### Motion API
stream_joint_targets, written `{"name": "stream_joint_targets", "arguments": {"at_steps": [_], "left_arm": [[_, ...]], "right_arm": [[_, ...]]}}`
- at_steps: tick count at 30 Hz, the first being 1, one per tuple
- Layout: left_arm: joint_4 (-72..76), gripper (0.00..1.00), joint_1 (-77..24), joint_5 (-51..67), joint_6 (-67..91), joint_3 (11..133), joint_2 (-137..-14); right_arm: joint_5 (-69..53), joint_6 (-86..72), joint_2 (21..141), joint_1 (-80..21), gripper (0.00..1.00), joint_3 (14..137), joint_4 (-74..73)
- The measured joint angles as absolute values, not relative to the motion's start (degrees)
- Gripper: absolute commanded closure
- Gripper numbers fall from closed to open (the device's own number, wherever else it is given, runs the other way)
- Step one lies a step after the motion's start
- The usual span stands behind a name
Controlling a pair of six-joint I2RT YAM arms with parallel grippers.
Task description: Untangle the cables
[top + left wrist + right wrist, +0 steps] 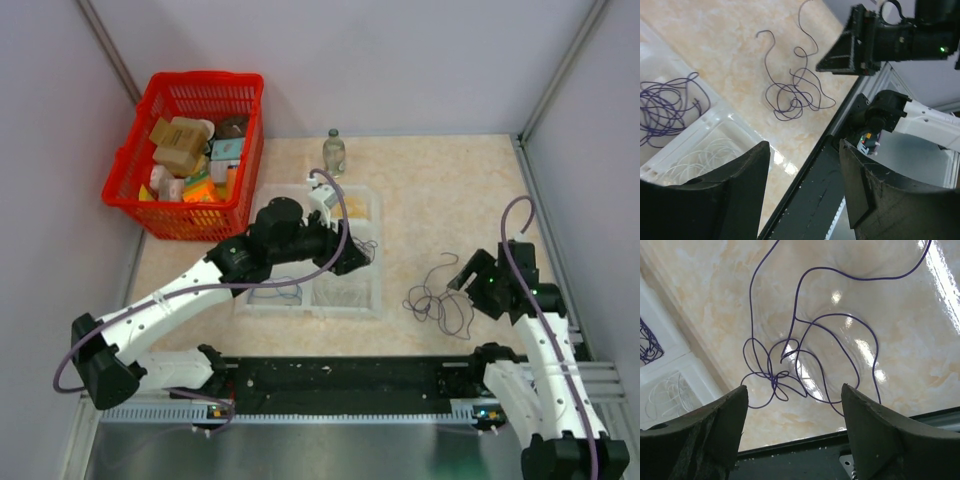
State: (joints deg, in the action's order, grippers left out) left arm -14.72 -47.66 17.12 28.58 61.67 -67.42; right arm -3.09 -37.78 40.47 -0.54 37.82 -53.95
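The cables on the bare table are a loose tangle of thin dark purple wire, with a small knot and long loops trailing away from it. My right gripper hangs just above and to the right of the tangle. It is open, with nothing between its fingers. My left gripper hovers over the clear tray and is open and empty. One tray compartment holds more purple wire. Another holds whitish strands.
A red basket full of boxes stands at the back left. A small glass bottle is behind the tray. A black rail runs along the near table edge. Walls close in on both sides.
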Motion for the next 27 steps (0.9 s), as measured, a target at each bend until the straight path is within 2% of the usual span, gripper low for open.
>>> {"name": "stream_joint_targets", "arguments": {"at_steps": [4, 7, 9, 10, 13, 16, 18, 23, 27], "left_arm": [[-14.3, 0.39, -52.8, 17.1, 28.5, 63.5, -70.5], [-13.9, 0.39, -55.5, 16.9, 28.4, 64.5, -71.7], [-13.6, 0.39, -56.7, 16.9, 28.4, 64.7, -71.9], [-13.6, 0.38, -57.0, 16.9, 28.4, 64.8, -71.9], [-13.6, 0.38, -57.2, 16.6, 28.0, 65.0, -71.9], [-13.7, 0.37, -57.2, 16.5, 27.2, 66.3, -72.3], [-13.5, 0.37, -57.2, 17.1, 26.9, 68.1, -73.3], [-12.5, 0.37, -57.2, 19.2, 26.6, 74.7, -76.9], [-10.8, 0.36, -57.2, 20.1, 26.7, 79.4, -78.0]], "right_arm": [[-5.1, -38.4, 46.2, 2.1, 0.41, 35.2, -48.0], [-6.7, -38.5, 54.5, 2.1, 0.66, 34.9, -41.2], [-7.4, -38.3, 58.7, 2.2, 0.91, 34.9, -37.4], [-7.7, -38.3, 60.5, 2.2, 1.0, 35.0, -35.6], [-8.6, -37.7, 62.8, 2.2, 1.0, 37.2, -35.6], [-8.8, -37.4, 59.5, 2.2, 1.0, 44.4, -39.8], [-8.9, -36.8, 55.8, 2.2, 1.0, 52.0, -43.5], [-10.7, -35.6, 52.6, 2.2, 1.0, 82.9, -50.2], [-13.5, -35.6, 52.3, 2.2, 1.0, 98.1, -52.6]]}}
